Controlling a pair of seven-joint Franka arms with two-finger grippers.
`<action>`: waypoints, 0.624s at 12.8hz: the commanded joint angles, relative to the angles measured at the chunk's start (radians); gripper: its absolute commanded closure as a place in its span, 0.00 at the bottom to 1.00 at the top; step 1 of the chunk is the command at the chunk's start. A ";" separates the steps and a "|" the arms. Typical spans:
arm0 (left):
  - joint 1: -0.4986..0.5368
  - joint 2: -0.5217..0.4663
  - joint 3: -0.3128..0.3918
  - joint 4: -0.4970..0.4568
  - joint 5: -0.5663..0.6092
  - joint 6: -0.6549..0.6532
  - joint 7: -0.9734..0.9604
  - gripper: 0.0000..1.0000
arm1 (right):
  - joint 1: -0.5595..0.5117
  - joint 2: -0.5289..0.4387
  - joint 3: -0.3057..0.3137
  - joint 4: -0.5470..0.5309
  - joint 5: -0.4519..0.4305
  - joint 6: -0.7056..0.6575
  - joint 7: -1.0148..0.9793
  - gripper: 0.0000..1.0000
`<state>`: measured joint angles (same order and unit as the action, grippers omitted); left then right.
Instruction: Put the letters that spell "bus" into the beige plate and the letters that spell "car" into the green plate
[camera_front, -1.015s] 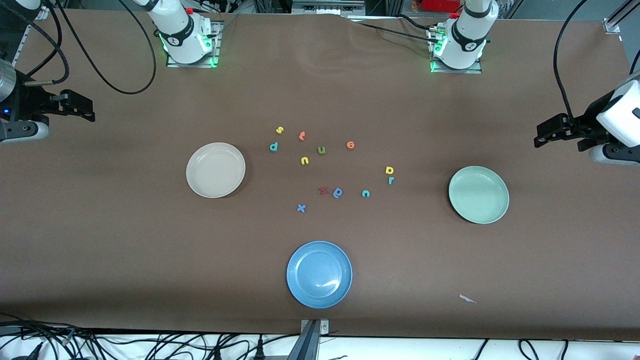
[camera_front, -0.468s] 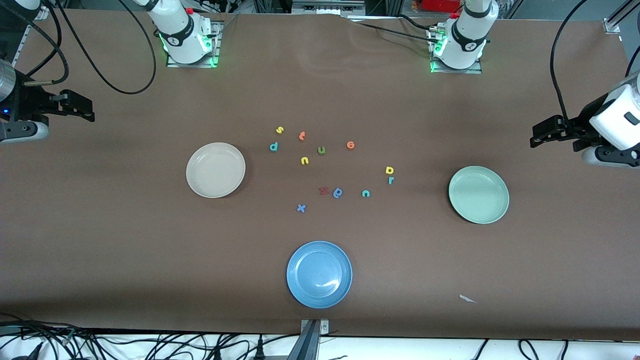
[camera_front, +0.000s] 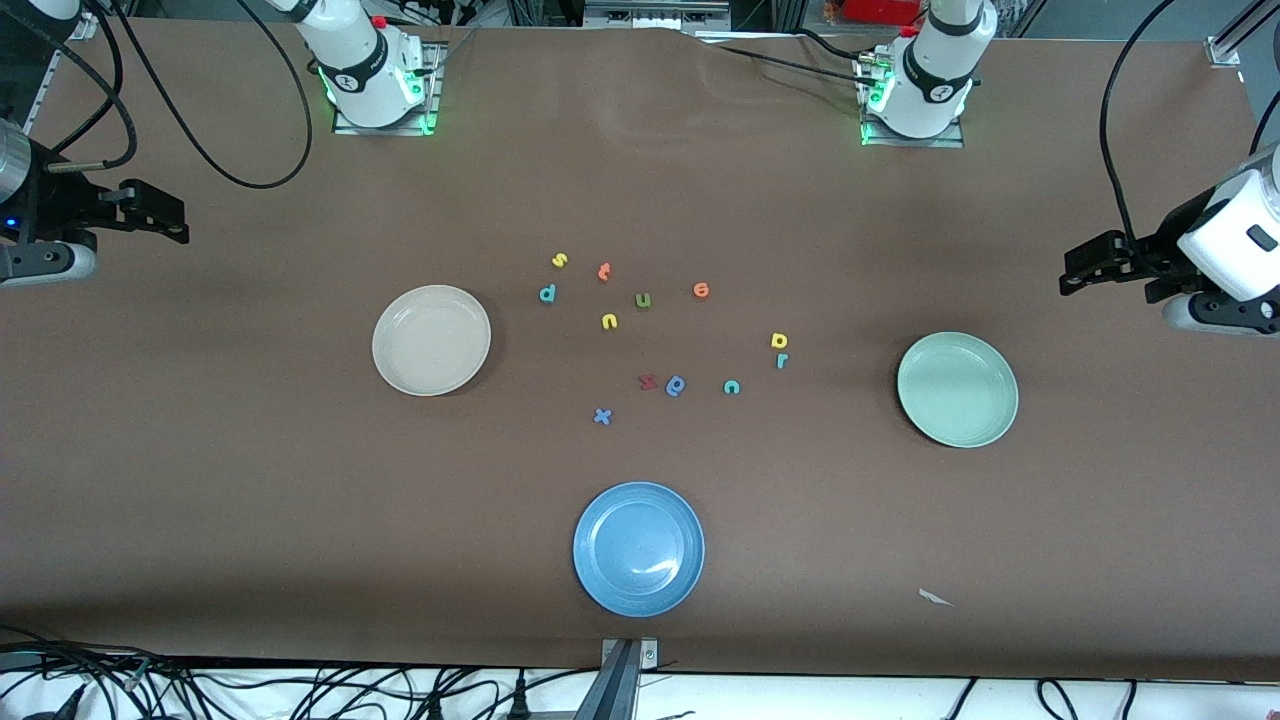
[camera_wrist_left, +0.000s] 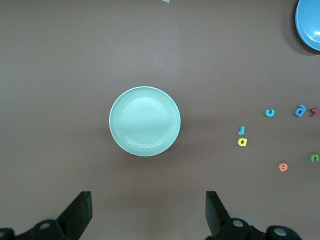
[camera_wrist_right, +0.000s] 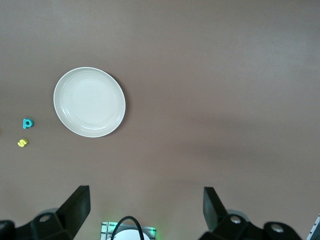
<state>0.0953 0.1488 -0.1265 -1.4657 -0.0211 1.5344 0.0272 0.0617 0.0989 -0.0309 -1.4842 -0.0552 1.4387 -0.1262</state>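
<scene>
Six small foam letters matter here, and all lie loose on the brown table (camera_front: 200, 450) between the two plates they belong in. Teal "b" (camera_front: 547, 293) sits just beside the beige plate (camera_front: 431, 340), with yellow "s" (camera_front: 559, 260) a little farther from the front camera and yellow "u" (camera_front: 609, 321) nearer to it, toward the middle. Yellow "a" (camera_front: 779, 340) and teal-blue "r" (camera_front: 782, 360) lie almost touching, with teal "c" (camera_front: 732, 387) near them, all on the side of the cluster toward the green plate (camera_front: 957, 389), which stands well apart at the left arm's end. Both plates hold nothing. Mixed among them are an orange "t" (camera_front: 603, 270), a green "u" (camera_front: 643, 300), an orange "e" (camera_front: 701, 290), a red letter (camera_front: 647, 381), a blue rounded letter (camera_front: 676, 385) and a blue "x" (camera_front: 602, 416). A blue plate (camera_front: 638, 548) sits nearest the front camera. The left gripper (camera_wrist_left: 147, 212) hangs over the table beside the green plate, fingers spread wide, holding nothing. The right gripper (camera_wrist_right: 146, 210) hangs over the right arm's end of the table, equally wide and unloaded.
</scene>
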 joint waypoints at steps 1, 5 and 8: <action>0.006 -0.009 -0.001 -0.008 -0.010 0.004 0.014 0.00 | 0.000 0.004 0.000 0.013 0.003 -0.006 -0.003 0.00; 0.007 -0.002 -0.001 -0.004 -0.020 0.006 0.019 0.00 | 0.003 0.004 0.002 0.013 0.003 -0.006 -0.001 0.00; 0.006 0.005 0.002 0.004 -0.022 0.006 0.025 0.00 | 0.000 0.004 0.000 0.013 0.018 -0.006 -0.001 0.00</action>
<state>0.0953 0.1524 -0.1263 -1.4659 -0.0212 1.5361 0.0273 0.0638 0.0989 -0.0302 -1.4842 -0.0512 1.4387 -0.1262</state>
